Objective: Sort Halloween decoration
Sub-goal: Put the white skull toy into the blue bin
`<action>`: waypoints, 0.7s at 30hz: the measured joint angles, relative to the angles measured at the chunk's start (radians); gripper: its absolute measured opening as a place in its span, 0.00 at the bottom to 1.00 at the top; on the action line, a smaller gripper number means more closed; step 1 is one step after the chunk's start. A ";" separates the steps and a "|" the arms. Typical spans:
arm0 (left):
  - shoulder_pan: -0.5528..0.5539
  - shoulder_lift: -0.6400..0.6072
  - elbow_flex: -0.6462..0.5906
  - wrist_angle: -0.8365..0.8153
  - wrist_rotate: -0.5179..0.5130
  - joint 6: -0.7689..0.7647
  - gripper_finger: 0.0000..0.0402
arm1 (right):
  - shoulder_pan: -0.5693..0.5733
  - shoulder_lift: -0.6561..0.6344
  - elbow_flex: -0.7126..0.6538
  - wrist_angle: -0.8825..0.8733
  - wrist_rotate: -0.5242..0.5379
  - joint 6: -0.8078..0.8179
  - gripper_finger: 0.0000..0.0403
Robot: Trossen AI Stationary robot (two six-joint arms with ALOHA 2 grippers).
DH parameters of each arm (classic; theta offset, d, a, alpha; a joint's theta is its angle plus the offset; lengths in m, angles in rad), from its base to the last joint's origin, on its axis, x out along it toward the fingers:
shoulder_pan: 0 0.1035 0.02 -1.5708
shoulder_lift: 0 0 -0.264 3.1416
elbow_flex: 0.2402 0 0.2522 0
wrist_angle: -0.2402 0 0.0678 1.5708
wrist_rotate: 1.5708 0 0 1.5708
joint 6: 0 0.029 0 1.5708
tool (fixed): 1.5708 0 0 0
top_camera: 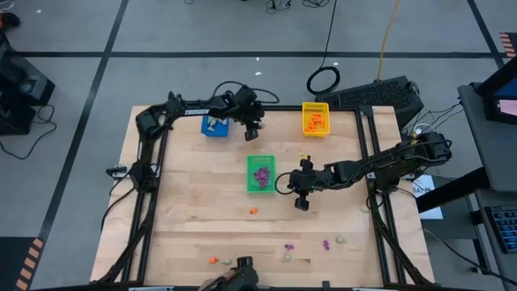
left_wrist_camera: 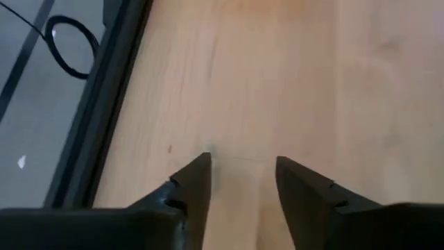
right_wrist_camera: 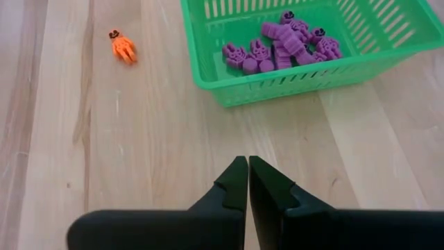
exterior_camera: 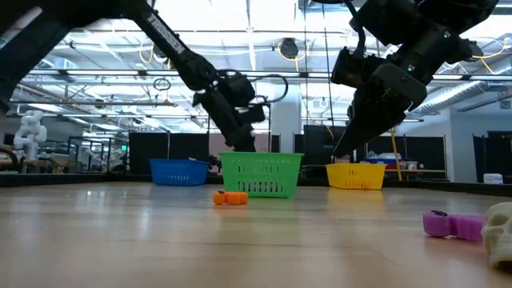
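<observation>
The Halloween decoration is partly sorted. Purple trinkets (right_wrist_camera: 277,52) lie in the green tray (top_camera: 260,187), orange ones in the yellow tray (top_camera: 316,107) and pale ones in the blue tray (top_camera: 215,129). Loose on the table lie an orange trinket (right_wrist_camera: 123,46), a second orange one (top_camera: 213,260), two purple ones (top_camera: 326,243) and three pale ones (top_camera: 341,239). My left gripper (left_wrist_camera: 243,167) hangs open and empty over bare wood just right of the blue tray. My right gripper (right_wrist_camera: 248,163) is shut and empty, right of the green tray's near end.
The three trays stand in the table's far half. A black frame (top_camera: 371,162) runs along the table's left, right and far edges. The low camera's housing (top_camera: 234,268) sits at the near edge. Bare wood lies between the green tray and the loose trinkets near the front.
</observation>
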State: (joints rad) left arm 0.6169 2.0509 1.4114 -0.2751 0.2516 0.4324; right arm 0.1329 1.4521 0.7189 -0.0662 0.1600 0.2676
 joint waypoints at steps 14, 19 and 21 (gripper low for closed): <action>0.046 0.083 0.068 0.037 0.049 0.055 0.46 | 0.000 0.000 0.000 0.001 0.001 0.000 0.00; 0.064 0.088 0.067 0.032 0.085 0.080 0.46 | 0.000 0.000 0.000 0.001 0.001 0.000 0.00; 0.069 0.089 0.067 0.030 0.099 0.097 0.46 | 0.000 0.000 0.000 0.002 0.001 0.000 0.00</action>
State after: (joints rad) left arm 0.6858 2.1398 1.4780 -0.2447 0.3506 0.5290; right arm 0.1329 1.4521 0.7189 -0.0647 0.1608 0.2676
